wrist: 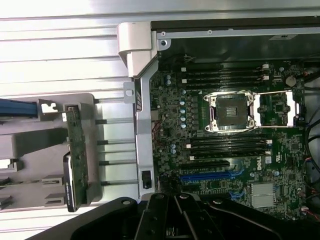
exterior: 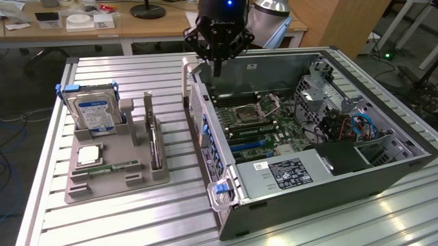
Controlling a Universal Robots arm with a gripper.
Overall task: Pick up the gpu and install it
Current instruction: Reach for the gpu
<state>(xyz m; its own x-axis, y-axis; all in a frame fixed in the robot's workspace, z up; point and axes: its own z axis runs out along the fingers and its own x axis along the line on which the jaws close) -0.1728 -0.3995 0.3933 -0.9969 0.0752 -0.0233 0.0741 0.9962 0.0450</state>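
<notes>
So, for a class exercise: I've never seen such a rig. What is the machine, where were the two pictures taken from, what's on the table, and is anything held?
The machine is a robot arm ending in a gripper, its mechanical hand. One picture comes from a camera off the arm, the other from a camera on its wrist. On the slatted table lies an open computer case. Beside it, at the exterior view's left, a grey holder carries a hard drive, a memory stick and the graphics card, standing on edge. The gripper is shut, holds nothing, and hangs above the case's edge.
</notes>
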